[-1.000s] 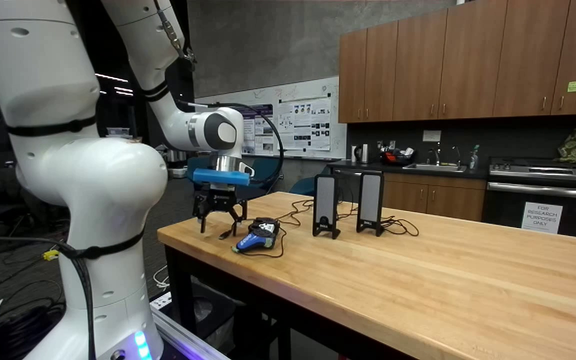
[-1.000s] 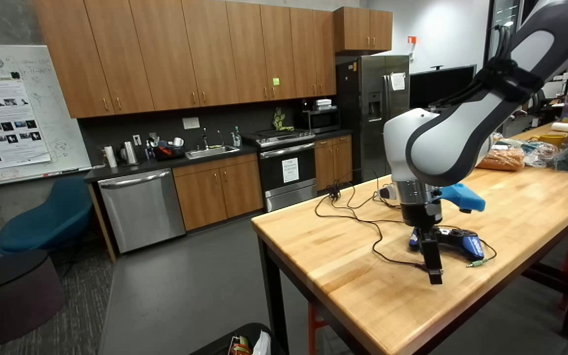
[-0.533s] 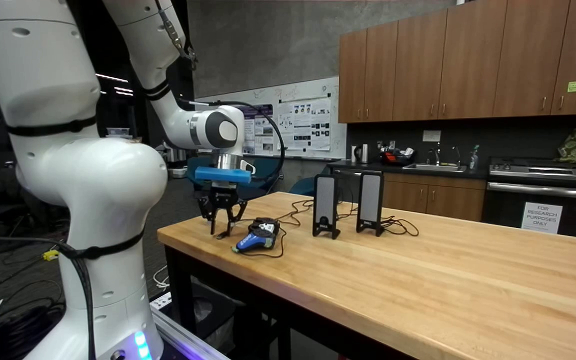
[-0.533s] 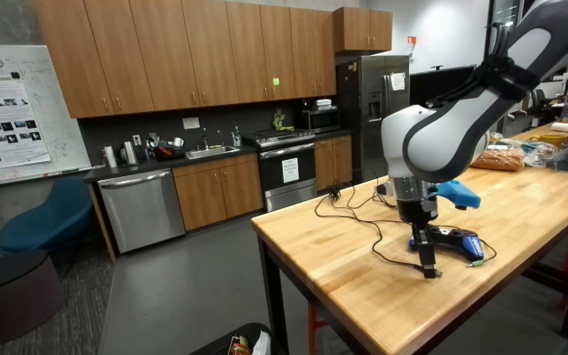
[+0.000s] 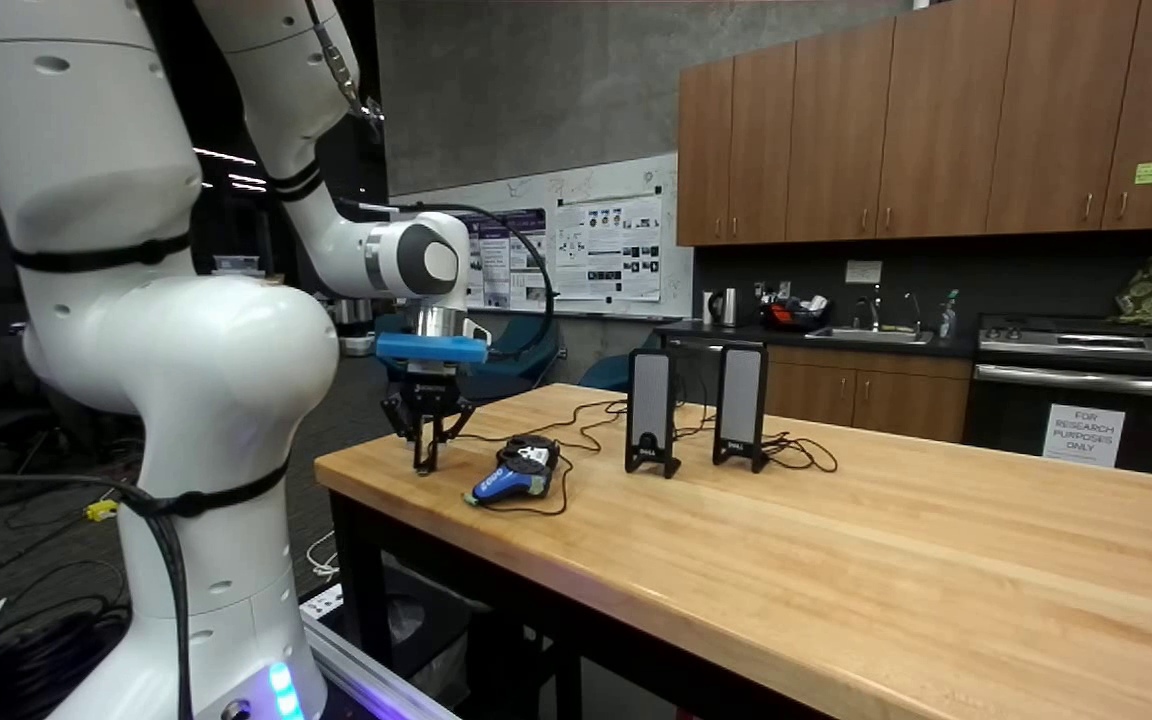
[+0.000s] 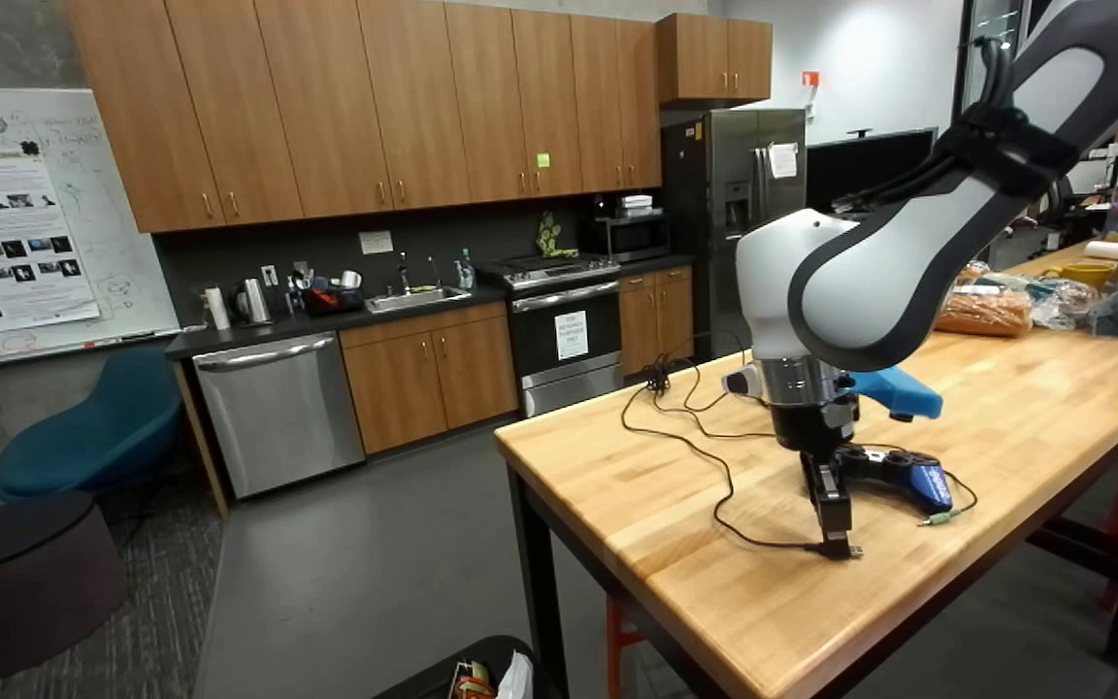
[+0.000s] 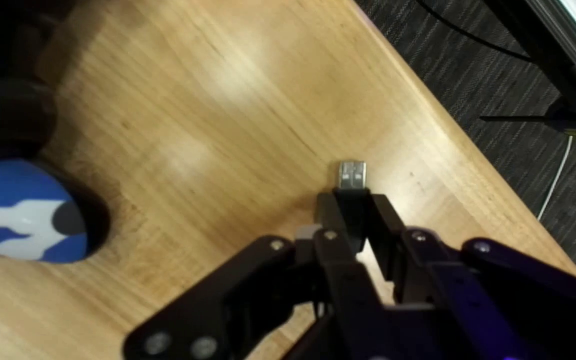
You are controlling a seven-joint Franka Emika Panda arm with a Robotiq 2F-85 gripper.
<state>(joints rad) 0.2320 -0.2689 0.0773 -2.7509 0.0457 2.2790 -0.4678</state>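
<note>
The gripper (image 7: pixel 353 204) pinches a USB plug (image 7: pixel 352 176) between its narrowed jaws, metal end poking out, close to the top of the wooden table (image 6: pixel 617 485). A blue game controller (image 5: pixel 521 474) lies nearby, apart from both.

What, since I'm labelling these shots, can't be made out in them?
Black body of the USB plug: wrist view, partly covered by the hand.
Game controller: wrist view, cut off by the left edge.
Text on the white poster: an exterior view, too small to read.
Bin: an exterior view, cut off by the bottom edge.
</note>
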